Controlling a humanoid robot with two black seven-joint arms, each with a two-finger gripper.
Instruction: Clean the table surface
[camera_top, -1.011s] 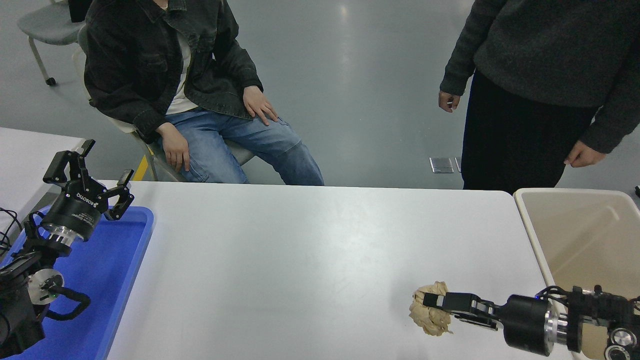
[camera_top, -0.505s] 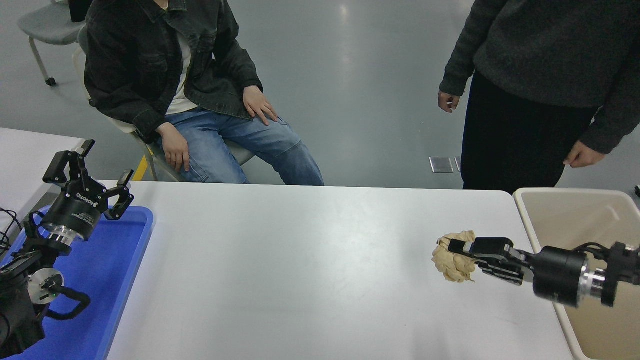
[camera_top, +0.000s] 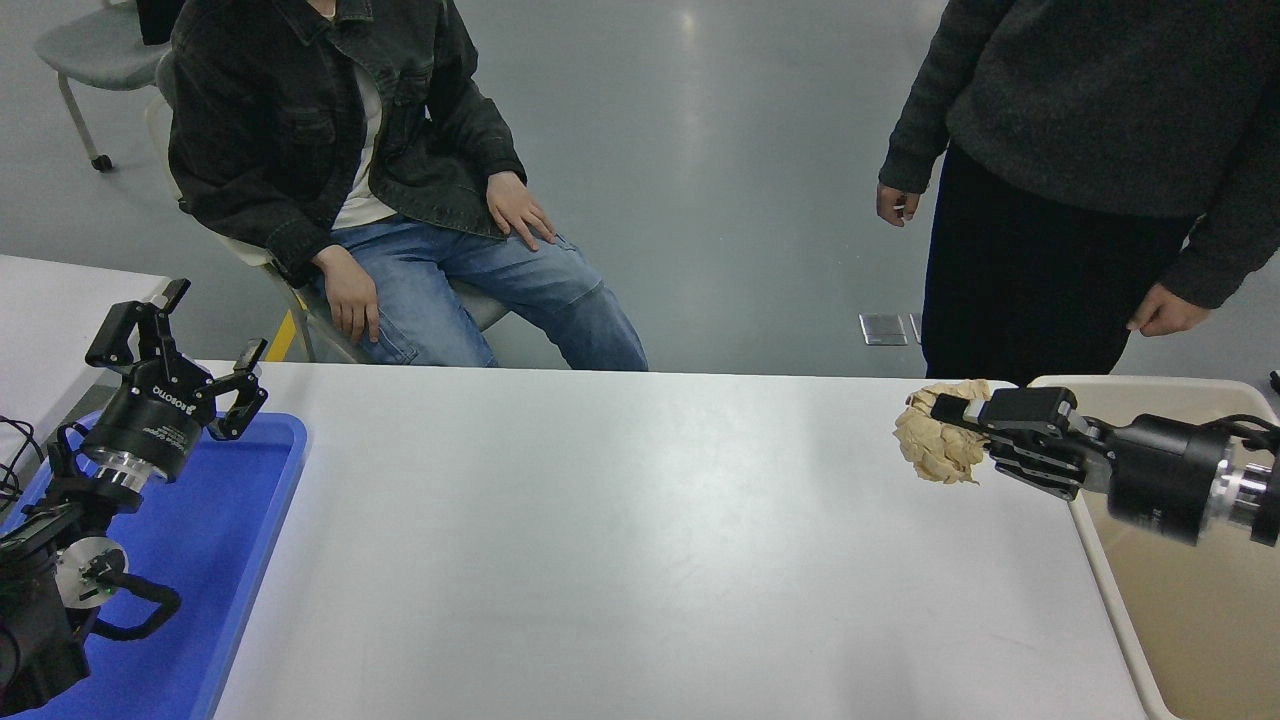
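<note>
Pinching crumpled paper (camera_top: 938, 447), right gripper (camera_top: 950, 420) jaws seemingly above table surface (camera_top: 620, 540).

Tan crumpled paper (camera_top: 938, 447), white table surface (camera_top: 620, 540), blue tray (camera_top: 225, 540).

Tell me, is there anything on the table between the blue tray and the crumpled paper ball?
Nothing: in the head view, only bare flat white table surface lies between the blue plastic tray and the crumpled tan paper ball.
</note>
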